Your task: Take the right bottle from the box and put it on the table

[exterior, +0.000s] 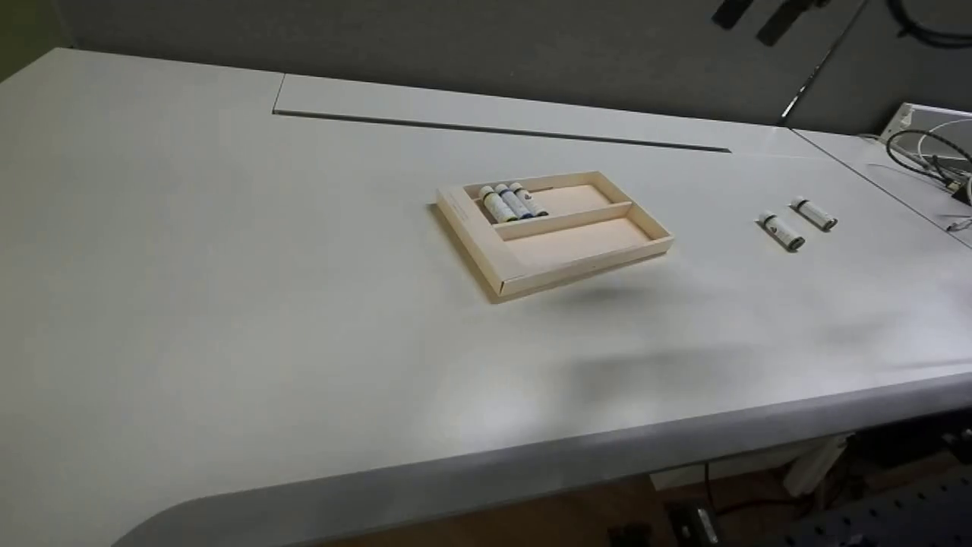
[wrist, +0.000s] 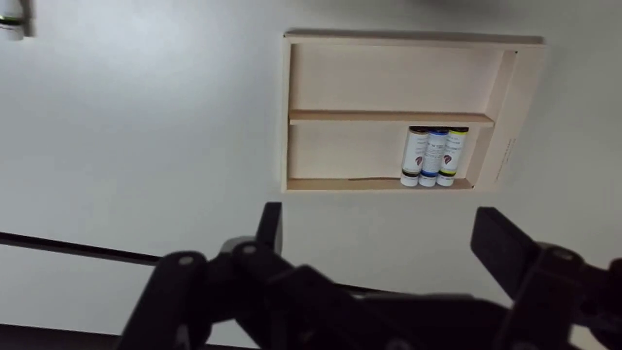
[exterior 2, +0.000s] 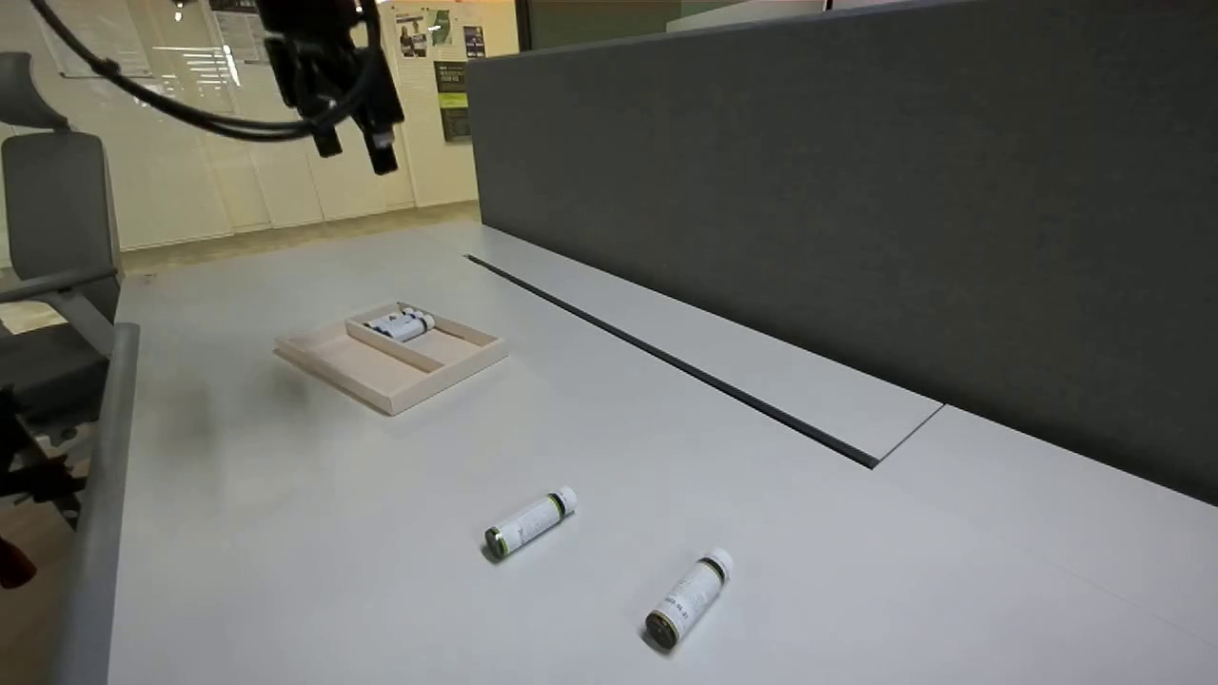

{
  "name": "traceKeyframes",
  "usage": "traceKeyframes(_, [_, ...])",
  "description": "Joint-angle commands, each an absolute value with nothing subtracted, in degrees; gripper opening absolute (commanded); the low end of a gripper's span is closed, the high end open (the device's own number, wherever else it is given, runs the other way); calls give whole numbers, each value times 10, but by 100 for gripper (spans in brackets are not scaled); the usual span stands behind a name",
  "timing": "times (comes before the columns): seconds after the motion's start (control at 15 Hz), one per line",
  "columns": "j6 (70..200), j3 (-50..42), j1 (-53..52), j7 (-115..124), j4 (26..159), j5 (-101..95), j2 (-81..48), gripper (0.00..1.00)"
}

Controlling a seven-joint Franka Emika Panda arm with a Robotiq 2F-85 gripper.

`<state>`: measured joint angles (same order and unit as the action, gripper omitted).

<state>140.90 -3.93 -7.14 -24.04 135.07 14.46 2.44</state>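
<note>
The box [exterior: 478,243], a beige wooden tray with a divider, lies on the white table [exterior: 228,319]. Three small white-grey bottles lie side by side at one end of one compartment. In both exterior views the right bottle [exterior: 529,200] [exterior 2: 413,328] is the one facing the compartment's bare part. In the wrist view this brown-banded bottle [wrist: 415,151] is leftmost, beside a blue-banded [wrist: 434,153] and a yellow-banded bottle [wrist: 453,154]. My gripper [wrist: 376,218] is open and empty, high above the table. It also shows in both exterior views [exterior: 746,31] [exterior 2: 356,159].
Two loose bottles [exterior: 781,232] [exterior: 814,213] lie on the table apart from the box. A dark slot [exterior 2: 666,360] runs along the table near a grey partition [exterior 2: 837,190]. Cables [exterior: 930,156] lie at the table's far end.
</note>
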Motion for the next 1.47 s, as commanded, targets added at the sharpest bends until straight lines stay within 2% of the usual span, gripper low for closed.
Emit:
traceKeyframes(0.0, [1456,11,-71,-223,1294,140,-89,100])
traceKeyframes(0.2, [1481,42,-68,-188,1260,104,-168,100])
traceKeyframes(0.27, [1481,52,-52,-218,1300,122,-122,100])
traceKeyframes(0.8, [1488,64,-41,-218,1294,118,-135,100])
traceKeyframes(1.4, [1520,65,-37,-167,1187,82,-279,100])
